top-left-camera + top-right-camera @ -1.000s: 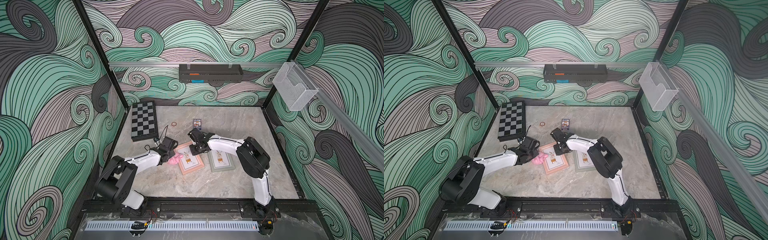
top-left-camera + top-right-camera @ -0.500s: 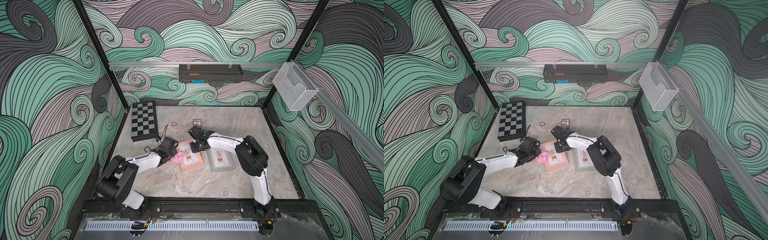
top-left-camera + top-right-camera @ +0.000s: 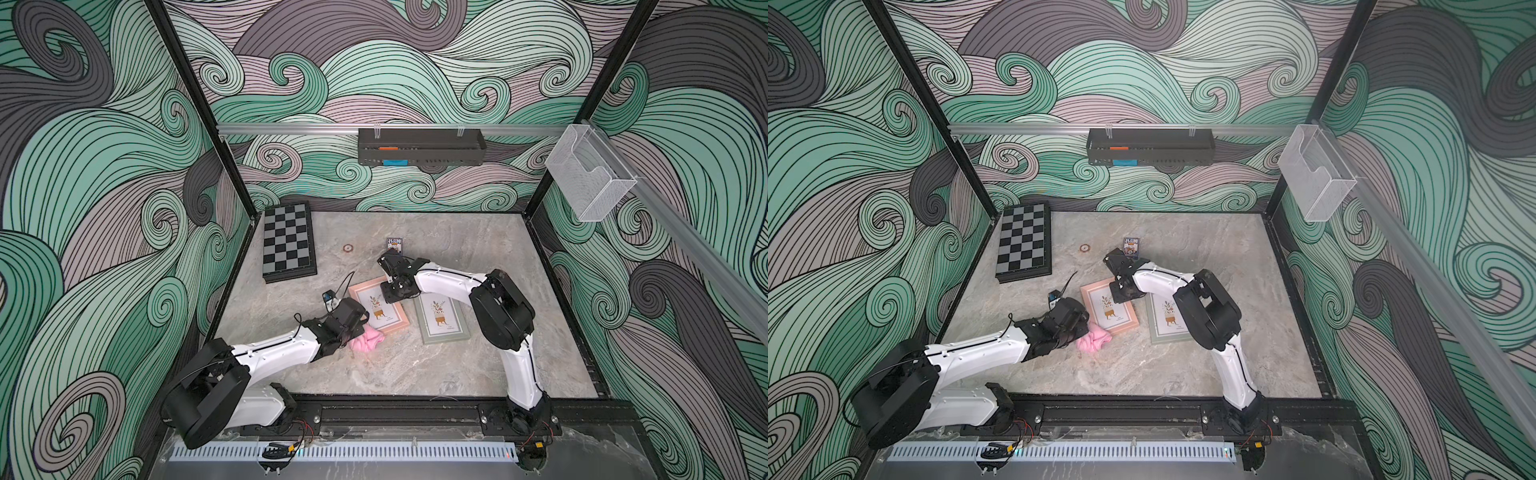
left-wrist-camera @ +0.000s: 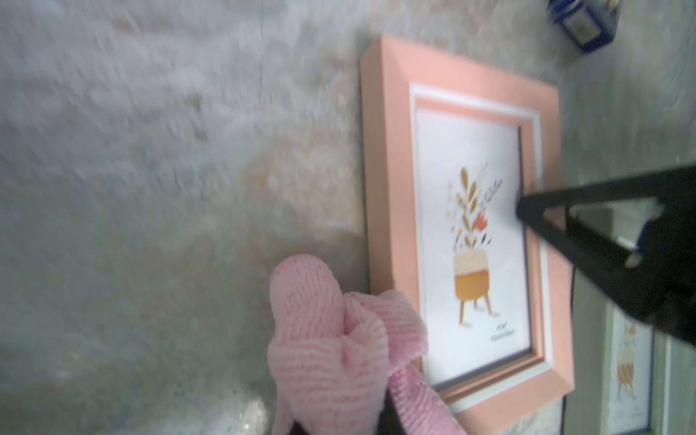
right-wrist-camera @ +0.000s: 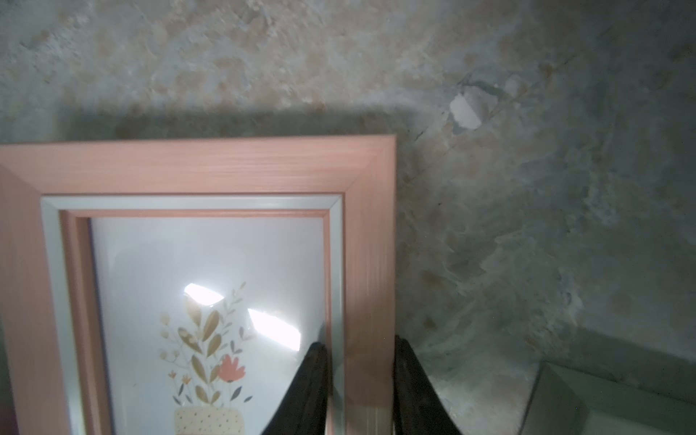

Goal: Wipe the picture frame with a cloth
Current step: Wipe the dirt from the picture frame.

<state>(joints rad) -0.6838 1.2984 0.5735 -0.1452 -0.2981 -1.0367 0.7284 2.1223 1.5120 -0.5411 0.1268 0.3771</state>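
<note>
The picture frame [image 3: 379, 309] [image 3: 1109, 308] is pink with a plant print and lies flat mid-table. My right gripper [image 5: 359, 350] [image 3: 391, 291] is shut on its far right side bar, with one finger on the glass and the other outside the edge. The pink cloth [image 3: 366, 340] [image 3: 1093, 341] is bunched at the frame's near left corner and overlaps the frame [image 4: 470, 124] there. My left gripper [image 3: 352, 328] is shut on the cloth [image 4: 327, 339], which hides its fingertips in the left wrist view.
A second, grey-green frame [image 3: 442, 319] lies just right of the pink one, under my right forearm. A chessboard [image 3: 288, 241], a small ring [image 3: 348, 248] and a card box [image 3: 395, 244] sit farther back. A black tray [image 3: 419, 145] and a clear holder [image 3: 588, 178] hang on the walls.
My left gripper has slid the cloth toward the front, down the frame's left side to its near corner. The right gripper has kept its hold; the frame has shifted slightly.
</note>
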